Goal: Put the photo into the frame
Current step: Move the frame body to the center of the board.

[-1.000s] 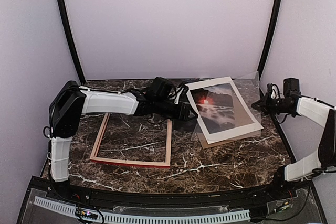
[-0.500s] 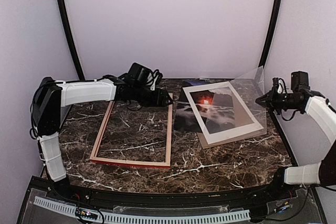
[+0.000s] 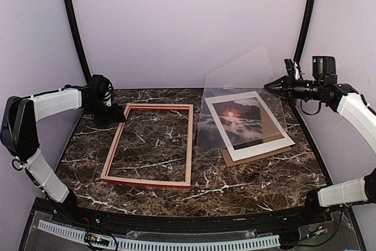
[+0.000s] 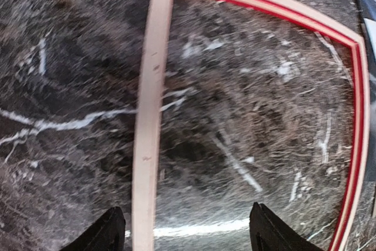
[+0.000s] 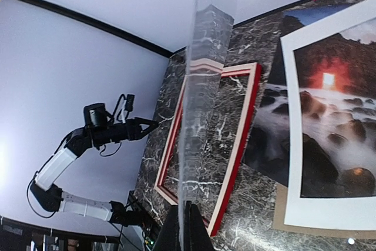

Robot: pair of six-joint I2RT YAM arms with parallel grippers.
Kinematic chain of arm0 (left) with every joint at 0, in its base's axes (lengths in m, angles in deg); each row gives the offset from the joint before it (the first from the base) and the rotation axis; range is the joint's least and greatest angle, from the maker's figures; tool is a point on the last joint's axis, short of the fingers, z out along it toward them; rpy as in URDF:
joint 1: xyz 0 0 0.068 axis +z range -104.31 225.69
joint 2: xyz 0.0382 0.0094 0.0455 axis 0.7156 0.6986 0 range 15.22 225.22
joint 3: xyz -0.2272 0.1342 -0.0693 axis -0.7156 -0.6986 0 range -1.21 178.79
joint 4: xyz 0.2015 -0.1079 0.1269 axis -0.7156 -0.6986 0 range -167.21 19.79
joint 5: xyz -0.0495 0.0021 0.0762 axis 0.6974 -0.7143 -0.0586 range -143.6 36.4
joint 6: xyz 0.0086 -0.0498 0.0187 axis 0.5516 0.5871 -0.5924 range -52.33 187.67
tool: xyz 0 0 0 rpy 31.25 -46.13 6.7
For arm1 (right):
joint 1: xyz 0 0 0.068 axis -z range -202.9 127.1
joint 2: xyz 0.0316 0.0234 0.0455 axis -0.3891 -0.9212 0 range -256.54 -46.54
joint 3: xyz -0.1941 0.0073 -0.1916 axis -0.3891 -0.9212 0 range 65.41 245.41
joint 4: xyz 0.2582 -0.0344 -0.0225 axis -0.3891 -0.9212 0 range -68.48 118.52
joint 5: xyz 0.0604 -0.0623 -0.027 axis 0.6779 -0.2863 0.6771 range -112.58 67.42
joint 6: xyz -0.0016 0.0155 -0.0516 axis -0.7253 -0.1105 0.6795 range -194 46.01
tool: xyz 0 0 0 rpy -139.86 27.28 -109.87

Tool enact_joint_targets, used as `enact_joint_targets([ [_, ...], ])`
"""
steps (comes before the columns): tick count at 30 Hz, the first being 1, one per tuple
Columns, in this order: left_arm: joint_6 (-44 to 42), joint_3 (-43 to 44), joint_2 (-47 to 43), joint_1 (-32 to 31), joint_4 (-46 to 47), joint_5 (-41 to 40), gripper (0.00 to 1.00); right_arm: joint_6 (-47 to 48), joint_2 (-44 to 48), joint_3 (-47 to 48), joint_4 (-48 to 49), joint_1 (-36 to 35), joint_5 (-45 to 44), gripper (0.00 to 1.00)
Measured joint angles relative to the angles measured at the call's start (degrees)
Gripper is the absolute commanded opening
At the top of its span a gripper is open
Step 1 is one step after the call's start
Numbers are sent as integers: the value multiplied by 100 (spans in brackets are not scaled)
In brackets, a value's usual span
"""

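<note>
The frame (image 3: 188, 145) lies flat on the marble, pale back up, red showing along its inner edge (image 4: 352, 145). The photo (image 3: 207, 129) lies to its right, partly under a white mat board (image 3: 267, 139); its red sun shows through the mat's window. My left gripper (image 3: 118, 114) hovers open over the frame's far left corner, one pale rail (image 4: 145, 145) below the space between the fingertips (image 4: 108, 234). My right gripper (image 3: 272, 86) is shut on the edge of a clear sheet (image 3: 244, 77), held tilted up above the photo. In the right wrist view the sheet (image 5: 197, 116) stands edge-on.
A brown backing board (image 3: 252, 157) lies under the mat board and sticks out at its near edge. Black poles (image 3: 73, 27) stand at the back corners and pale walls close in the table on three sides.
My left arm swung left, away from the photo, to the frame's far left corner, its jaws widening. My right gripper lifted the clear sheet off the mat board, up and back.
</note>
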Motion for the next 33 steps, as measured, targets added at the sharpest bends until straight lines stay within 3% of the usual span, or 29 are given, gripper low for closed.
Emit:
enact_joint_targets([
  [9, -420, -151, 426, 616, -393, -219, 69, -595, -463, 560, 973, -824, 267, 0],
  [17, -708, 59, 1233, 616, -483, -122, 47, -728, -754, 553, 1250, -970, 282, 0],
  [23, -702, 24, 1252, 616, -428, 2, 33, -791, -754, 315, 1482, -973, 280, 0],
  [33, -369, -785, 850, 367, 168, 125, 23, -811, -756, -24, 1567, -999, 247, 0],
])
